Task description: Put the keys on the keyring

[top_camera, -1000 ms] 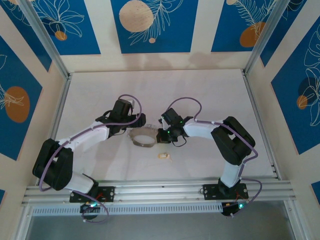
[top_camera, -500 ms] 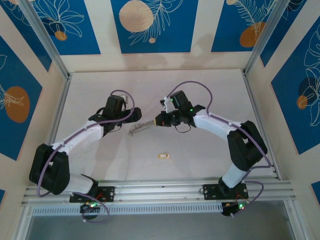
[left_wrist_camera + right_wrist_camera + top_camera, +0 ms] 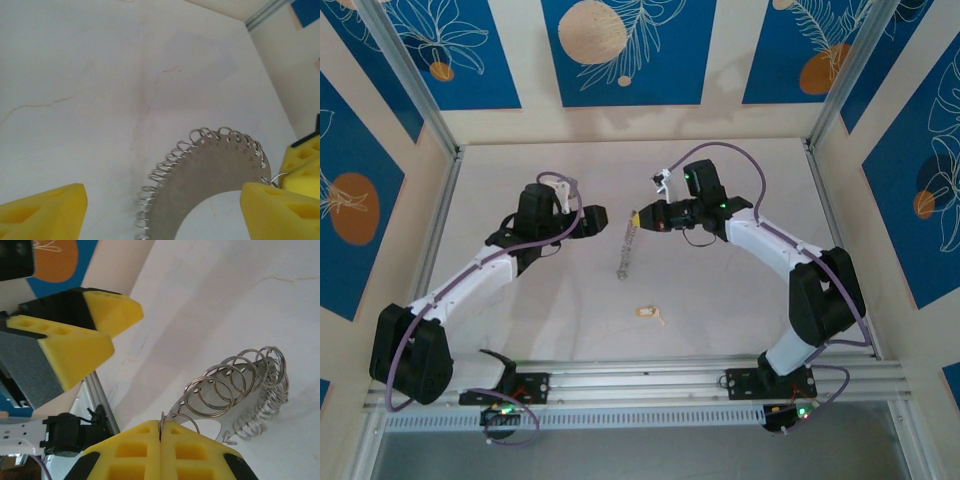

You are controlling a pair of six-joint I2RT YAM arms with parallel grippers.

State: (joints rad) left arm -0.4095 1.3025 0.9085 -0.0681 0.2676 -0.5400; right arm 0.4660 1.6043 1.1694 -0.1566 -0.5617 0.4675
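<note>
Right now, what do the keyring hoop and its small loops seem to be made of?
The keyring looks like flat sheet metal, dull grey and matte, with small holes punched along its edge. The small loops look like polished steel wire: thin, coiled, glinting brightly. Which alloy, I cannot tell.

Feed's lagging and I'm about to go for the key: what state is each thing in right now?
Left fingers: open, holding nothing.
Right fingers: shut, pinching one of the keyring's small loops.
Keyring: held up by the right fingers, hanging edge-on in the overhead view.
Key: lying loose on the table, apart from the keyring, not threaded.
</note>
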